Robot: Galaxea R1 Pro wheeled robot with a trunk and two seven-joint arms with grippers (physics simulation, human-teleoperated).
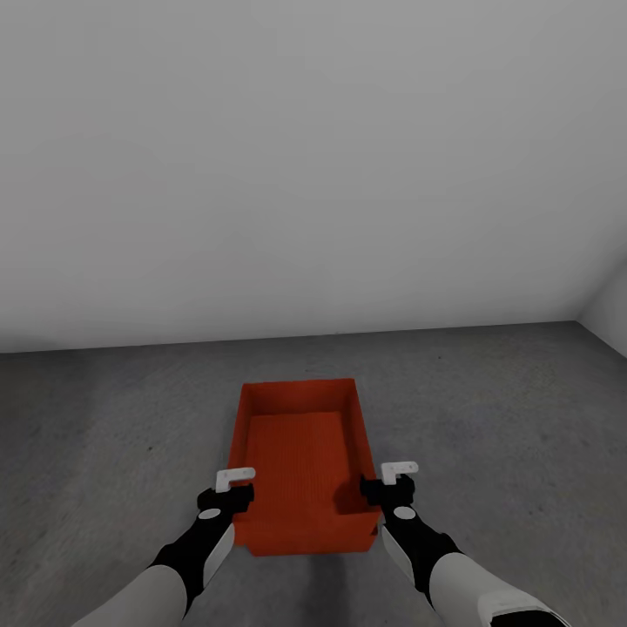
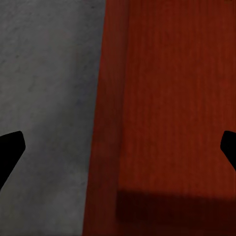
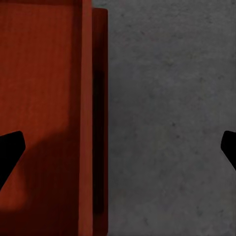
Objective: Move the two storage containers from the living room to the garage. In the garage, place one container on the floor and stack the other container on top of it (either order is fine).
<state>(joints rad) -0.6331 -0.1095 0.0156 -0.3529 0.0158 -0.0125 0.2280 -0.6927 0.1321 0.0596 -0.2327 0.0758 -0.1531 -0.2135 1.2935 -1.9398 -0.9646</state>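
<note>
From the head camera I see the bin point(image 1: 300, 461) on the floor point(image 1: 488, 418), between my left gripper point(image 1: 228, 489) and right gripper point(image 1: 392, 483). At each wrist my fingers point(image 2: 10, 150) point(image 3: 10, 150) are spread astride a side wall point(image 2: 105, 123) point(image 3: 88, 123).

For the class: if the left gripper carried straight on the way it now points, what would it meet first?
Most likely the long side wall of the storage container: the left gripper is open and straddles that rim. Depth is unclear.
</note>
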